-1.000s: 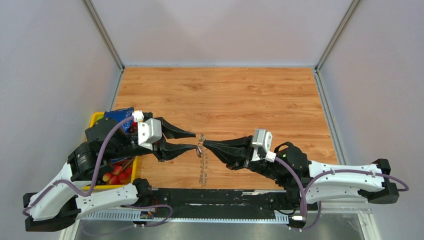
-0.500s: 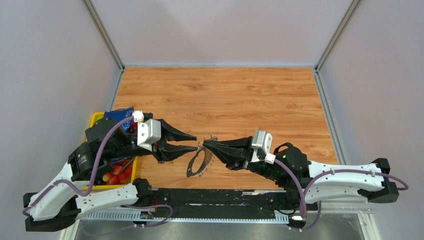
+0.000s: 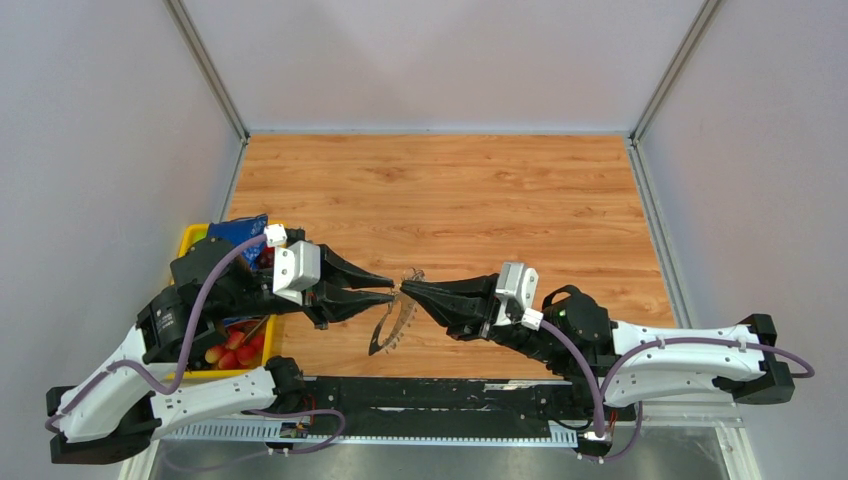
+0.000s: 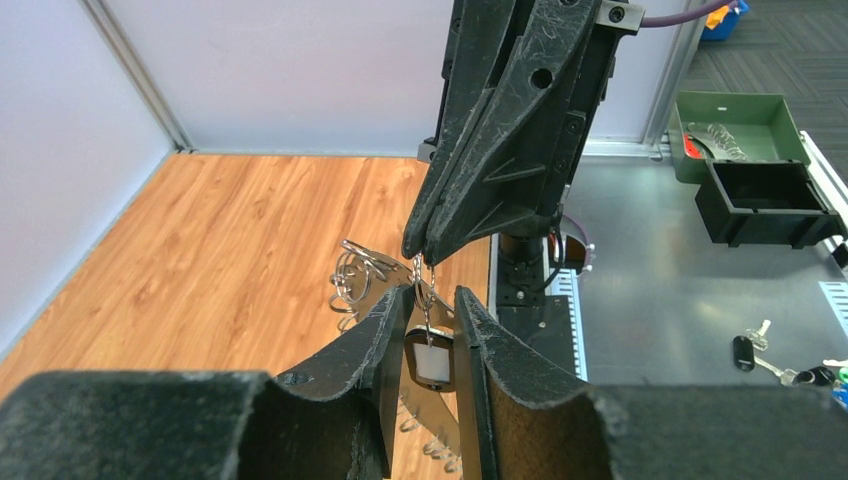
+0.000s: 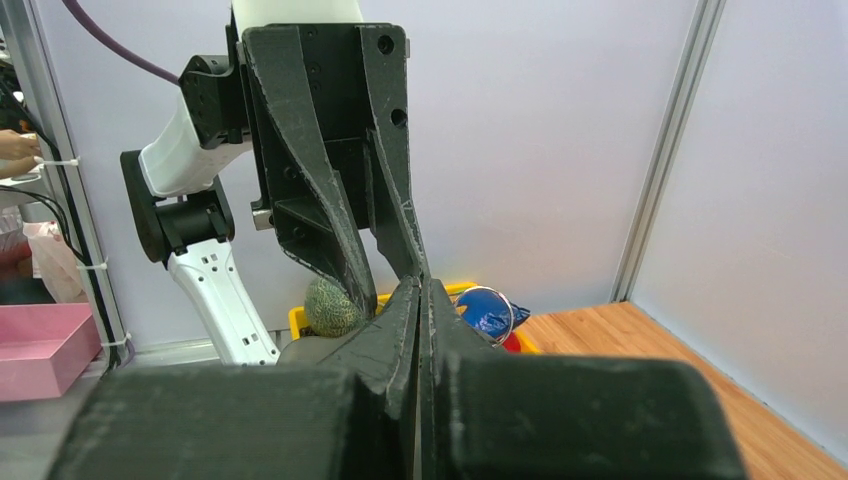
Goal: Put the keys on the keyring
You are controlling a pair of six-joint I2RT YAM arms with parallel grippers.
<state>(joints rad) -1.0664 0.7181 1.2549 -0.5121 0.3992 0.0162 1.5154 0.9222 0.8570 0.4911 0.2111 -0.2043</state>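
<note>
The keyring (image 3: 385,335), a large thin grey hoop fringed with small wire rings (image 4: 352,275), hangs tilted between the two arms above the table. My right gripper (image 3: 403,288) is shut on a small ring at its top; in the left wrist view its tips (image 4: 428,250) pinch that ring from above. A small black oblong piece with a white face (image 4: 430,362), seemingly the key's head, hangs from the ring. No blade shows. My left gripper (image 3: 392,290) meets the right tip to tip, and its fingers (image 4: 385,335) are part open on both sides of the black piece.
A yellow bin (image 3: 195,240) with fruit and a blue bag (image 3: 240,228) stands beneath the left arm. A netted melon (image 5: 330,305) shows in it. Beyond the table's near edge lie a green tray (image 4: 740,125), a black box (image 4: 765,200) and loose keys (image 4: 745,350).
The left jaws have narrowed around the black piece. The hoop has swung from hanging edge-on to tilted leftward. The right gripper tip has shifted slightly left.
</note>
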